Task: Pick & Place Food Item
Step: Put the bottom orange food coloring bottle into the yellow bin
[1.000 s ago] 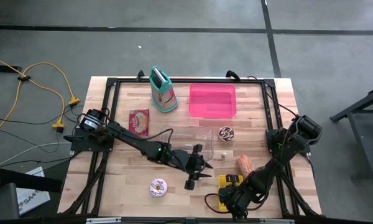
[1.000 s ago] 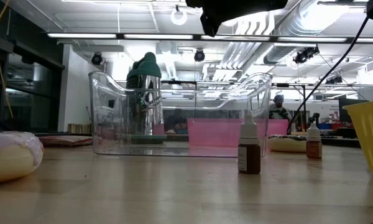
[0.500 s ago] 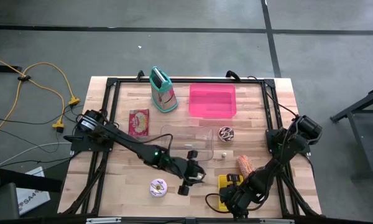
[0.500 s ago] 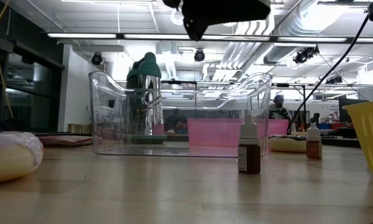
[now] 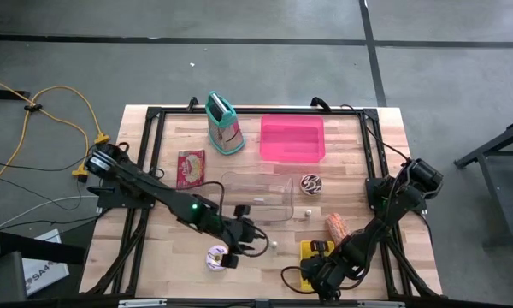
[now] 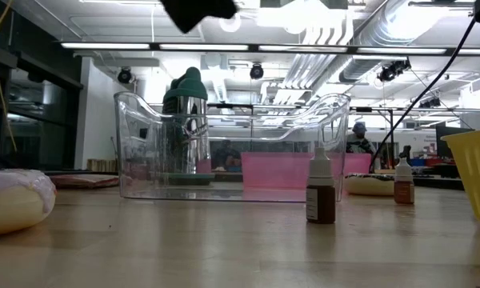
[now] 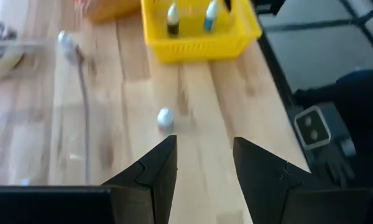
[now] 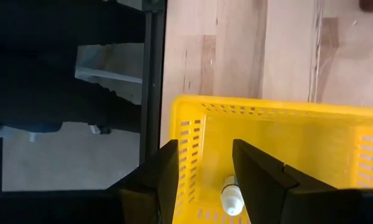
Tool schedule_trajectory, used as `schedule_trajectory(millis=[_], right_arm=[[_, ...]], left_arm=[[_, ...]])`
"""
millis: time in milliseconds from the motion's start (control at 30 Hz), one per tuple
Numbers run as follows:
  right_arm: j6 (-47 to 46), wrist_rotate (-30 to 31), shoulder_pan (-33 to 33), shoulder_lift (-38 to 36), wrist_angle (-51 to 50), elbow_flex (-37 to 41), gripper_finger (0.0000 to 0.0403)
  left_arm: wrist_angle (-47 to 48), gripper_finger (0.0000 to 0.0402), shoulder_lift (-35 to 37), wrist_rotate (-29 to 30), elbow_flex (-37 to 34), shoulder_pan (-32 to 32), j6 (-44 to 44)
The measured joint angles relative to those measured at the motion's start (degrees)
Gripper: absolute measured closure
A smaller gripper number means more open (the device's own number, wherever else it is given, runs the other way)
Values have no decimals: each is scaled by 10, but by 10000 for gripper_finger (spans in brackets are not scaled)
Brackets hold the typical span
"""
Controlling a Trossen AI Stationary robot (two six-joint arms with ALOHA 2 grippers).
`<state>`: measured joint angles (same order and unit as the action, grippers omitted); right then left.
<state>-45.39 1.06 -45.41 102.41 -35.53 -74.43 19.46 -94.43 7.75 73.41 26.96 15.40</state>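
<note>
Pink-frosted donut at counter's seven o'clock: we judge it light, soft, crumbly; pinch across outer rim. Left gripper just beside, jaws apart, empty. Right gripper jaws apart over yellow basket.

Donut left of basket, bin behind

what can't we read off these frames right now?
- Donut: high view, left tool overlaps its edge; contact unclear.
- Yellow basket: high view, right arm covers most of it.
- Small bottle: right wrist view, cut off by picture's edge.
- Items near clear bin: left wrist view, blurred.
</note>
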Motion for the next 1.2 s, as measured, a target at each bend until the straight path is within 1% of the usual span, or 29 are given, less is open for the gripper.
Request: schedule_trajectory(millis=[200,333,433,533,633,833,933,1067,1200], right_arm=[[0,1,4,0,6,0,264],[0,-1,18,0,10,0,264],[0,-31,34,0,13,0,264],[-3,-61,51,0,17,0,264],[-14,-75,67,0,21,0,264],[-10,-76,92,0,47,0,264],[-8,-76,102,0,58,0,264],[10,-72,115,0,64,0,264],[22,-72,130,0,65,0,264]], left_arm=[[113,249,37,0,0,1,26],[171,249,56,-2,0,3,46],[199,249,64,-9,0,3,62],[204,249,65,-33,0,3,53],[204,249,65,-51,0,3,53],[215,249,65,-55,0,3,41],[242,249,68,-20,0,9,42],[262,249,89,78,-2,46,52],[261,249,134,170,-26,101,64]])
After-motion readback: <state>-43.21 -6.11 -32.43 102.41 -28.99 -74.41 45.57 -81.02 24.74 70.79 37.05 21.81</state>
